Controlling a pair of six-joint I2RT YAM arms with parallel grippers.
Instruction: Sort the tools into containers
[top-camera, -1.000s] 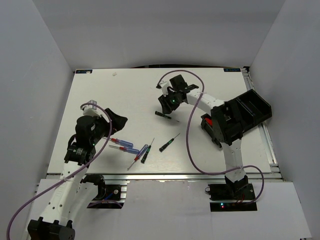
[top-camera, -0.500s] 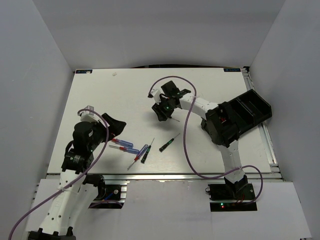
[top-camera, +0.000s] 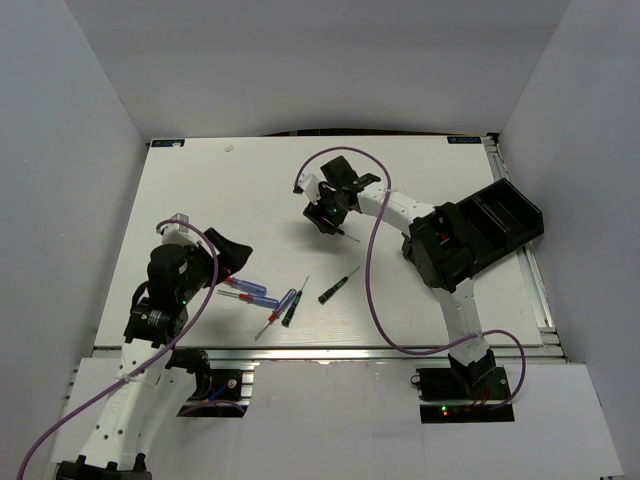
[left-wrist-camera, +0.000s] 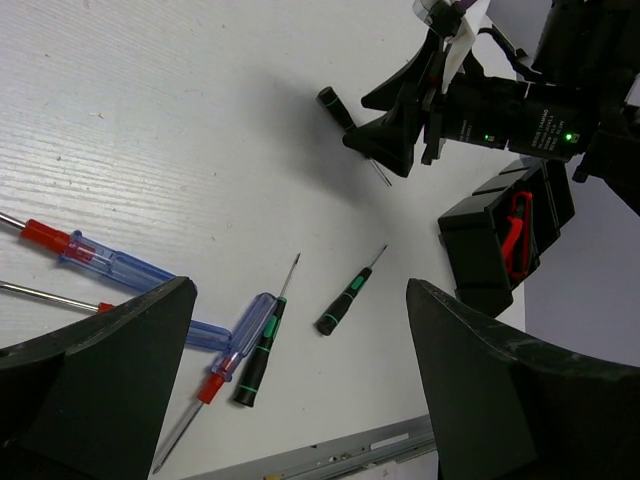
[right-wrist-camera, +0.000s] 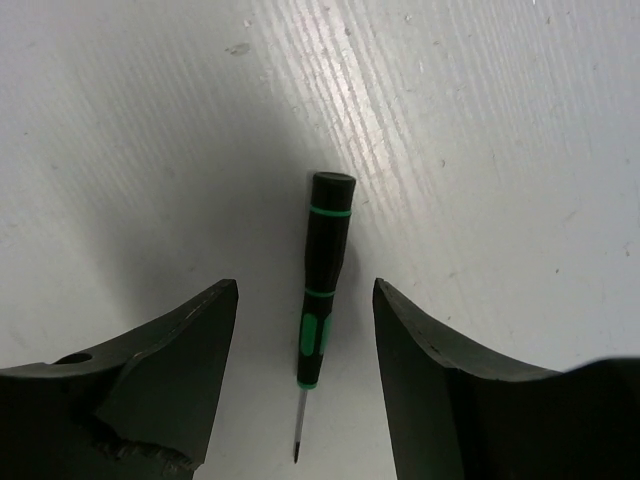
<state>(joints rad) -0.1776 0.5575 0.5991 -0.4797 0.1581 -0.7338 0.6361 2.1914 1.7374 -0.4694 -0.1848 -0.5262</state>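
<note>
Left hand (top-camera: 228, 250) is spread wide, holding nothing, hovering just left of the loose screwdrivers (top-camera: 255, 292) near the front of the desk (top-camera: 200, 190). They're blue-red and black-green, lying at mixed angles. Mid-desk, right hand (right-wrist-camera: 305, 285) is only partly open and sits over a lone black-green screwdriver (right-wrist-camera: 325, 270). Key relation: it lies flat between the two fingers, long axis running along the gap, cap end away from the wrist, tip toward it, so closing would pinch across the handle. No finger contact that I can see. Right arm is clearly the nearer one. Bins (top-camera: 505, 215) are far right at the desk edge, and one shows red-handled pliers inside. My read: drop, close, then carry right.
</note>
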